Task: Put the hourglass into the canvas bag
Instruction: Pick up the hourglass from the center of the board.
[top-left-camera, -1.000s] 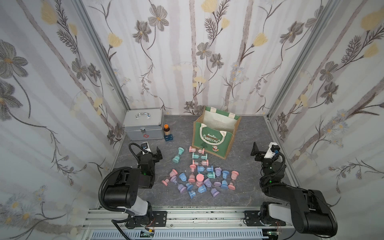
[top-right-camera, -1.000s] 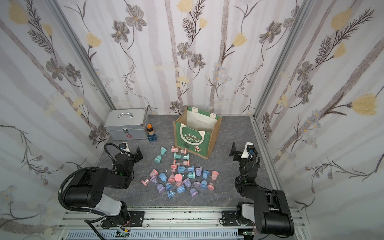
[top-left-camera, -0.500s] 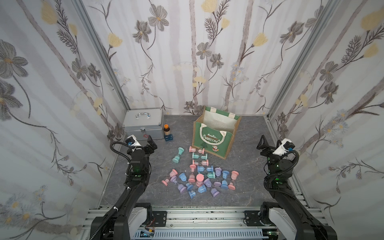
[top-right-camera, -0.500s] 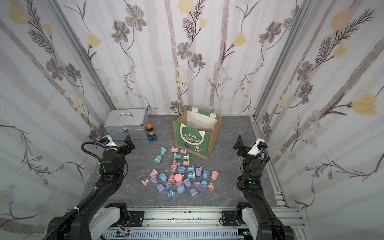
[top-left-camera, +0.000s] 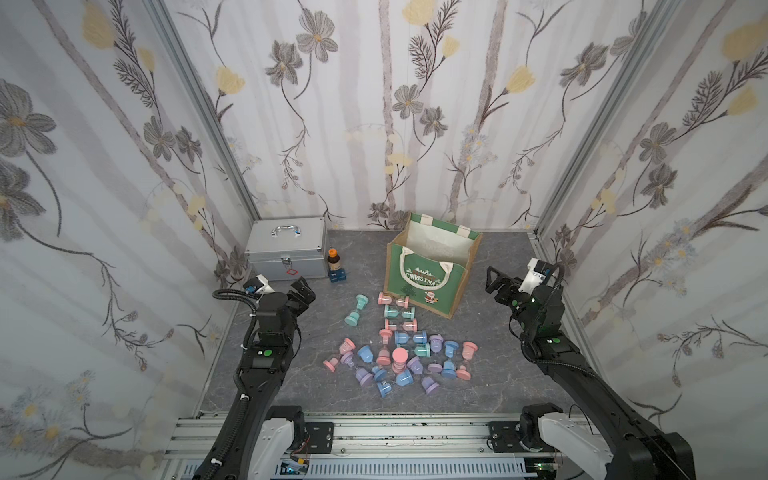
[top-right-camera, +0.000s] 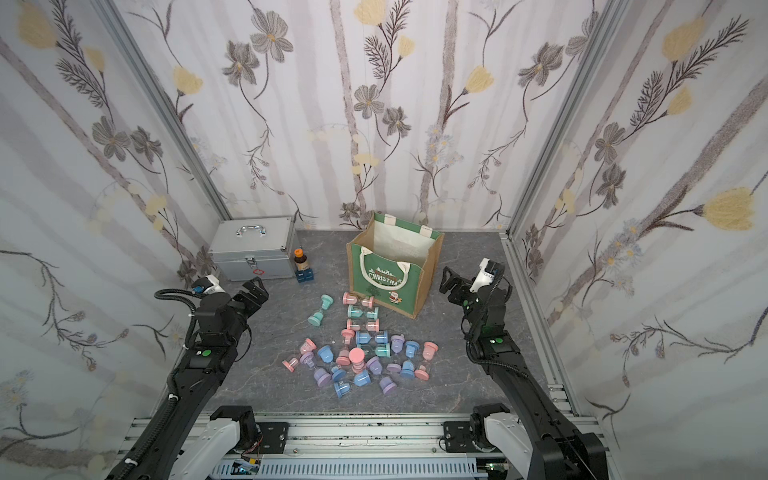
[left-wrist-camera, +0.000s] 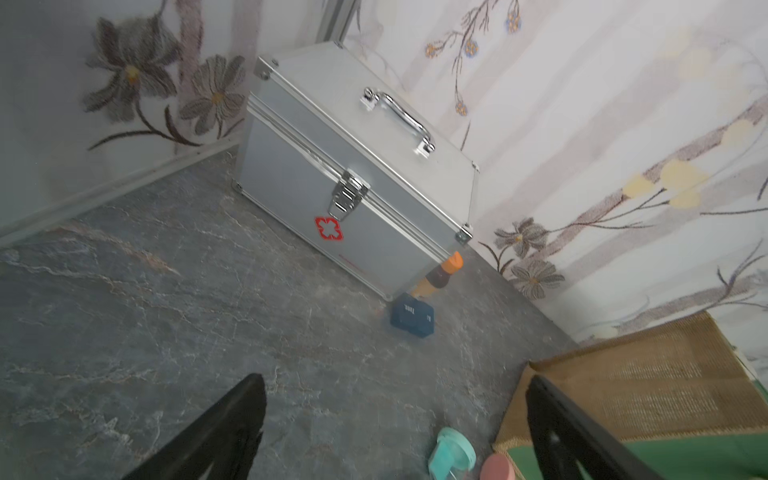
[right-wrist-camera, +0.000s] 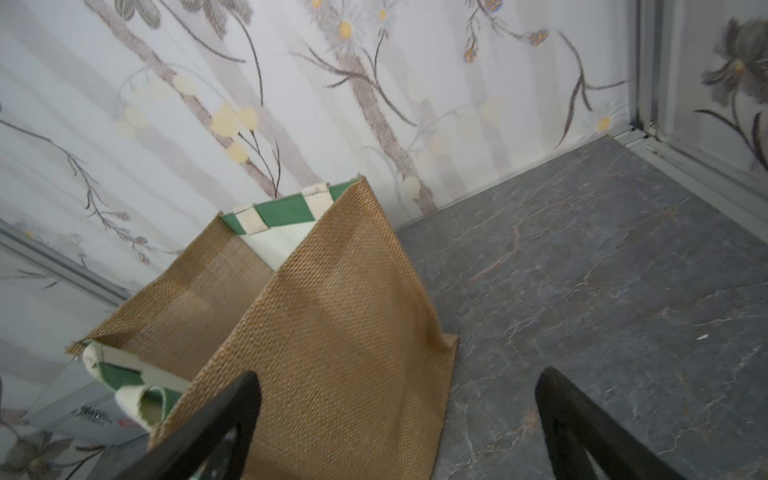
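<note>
Several small pastel hourglasses lie scattered on the grey floor in front of the canvas bag. The bag stands upright with its mouth open, green front and jute sides. My left gripper hovers open and empty left of the pile. In the left wrist view the gripper has a teal hourglass near its far finger. My right gripper hangs open and empty right of the bag. In the right wrist view the gripper faces the bag's jute side.
A silver metal case stands in the back left corner. Beside it are a small orange-capped bottle and a dark blue box. Patterned walls close in three sides.
Both arms have unfolded from a low crouch and stretched out. Each gripper has moved farther back, the left toward the case, the right beside the bag. Both stayed open.
</note>
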